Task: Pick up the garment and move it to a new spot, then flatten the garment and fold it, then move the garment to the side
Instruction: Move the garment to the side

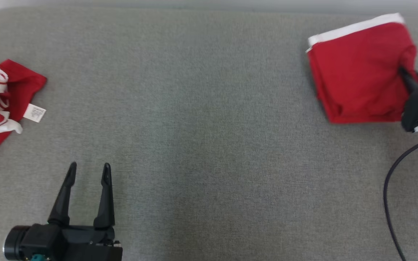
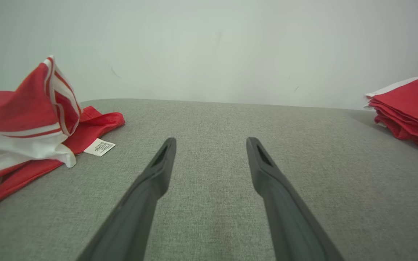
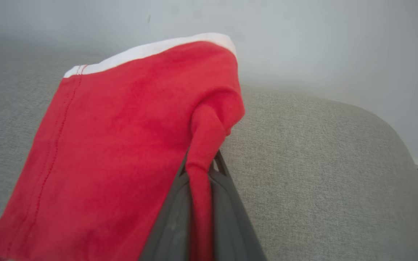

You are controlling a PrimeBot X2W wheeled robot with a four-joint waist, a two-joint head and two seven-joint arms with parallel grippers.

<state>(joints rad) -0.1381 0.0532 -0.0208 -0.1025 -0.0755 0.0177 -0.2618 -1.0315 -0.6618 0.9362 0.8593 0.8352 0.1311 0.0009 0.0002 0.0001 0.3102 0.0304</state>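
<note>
Pinching the right-hand edge of the folded red garment (image 1: 357, 72) with the right hand (image 1: 405, 75), fingers pressed together on a bunched ridge of cloth. Sits at the upper right of the head view, close to the frame's right edge, as a compact, roughly square block. Shows plain red across the top, with a white band along the far edge and stacked layers at the near edge. In the right wrist view, takes up the left and centre of the frame (image 3: 122, 145), with a line of red stitching down its left side and the white band at the top. Same view: right hand (image 3: 201, 166) rising from the bottom centre, a narrow roll of red fabric clamped between the dark fingers. Seen at the far right of the left wrist view (image 2: 412, 108) as a layered pile.

Raised above the surface at the lower left of the head view, the left hand (image 1: 89, 168), fingers spread apart and gripping nothing; likewise spread in its own view (image 2: 212, 145).

Lying crumpled at the left edge, a second red garment (image 1: 9, 90) with white stripes and a white label (image 1: 35, 112).

Underneath, a grey woven surface (image 1: 209, 145) with rounded corners; behind, a plain pale wall (image 2: 209, 47). Trailing down the lower right, a black cable (image 1: 390, 188).
</note>
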